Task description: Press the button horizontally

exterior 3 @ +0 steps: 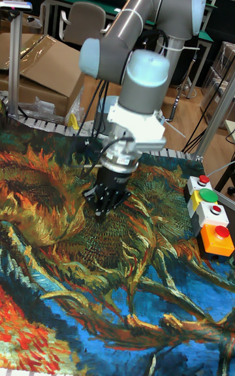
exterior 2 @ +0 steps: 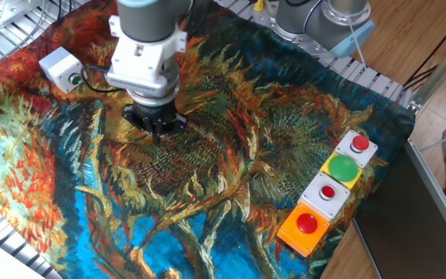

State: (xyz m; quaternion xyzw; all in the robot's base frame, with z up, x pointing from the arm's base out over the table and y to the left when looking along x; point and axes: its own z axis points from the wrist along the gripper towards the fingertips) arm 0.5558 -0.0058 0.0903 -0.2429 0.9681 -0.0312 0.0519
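Note:
The button (exterior 2: 73, 77) is a small green disc in the side face of a white cube box (exterior 2: 60, 65), which sits at the far left of the sunflower-print cloth (exterior 2: 231, 147). My gripper (exterior 2: 156, 129) points down at the cloth to the right of the box, about a hand's width away and touching nothing. In the tall fixed view the gripper (exterior 3: 99, 211) hangs above the cloth, and the box does not show there. No view gives a clear look between the fingertips.
Along the right edge of the cloth runs a row of button boxes: red on grey (exterior 2: 360, 145), green dome on yellow (exterior 2: 342, 168), red on grey (exterior 2: 327, 192), red on orange (exterior 2: 307, 225). My own base (exterior 2: 327, 19) stands at the back.

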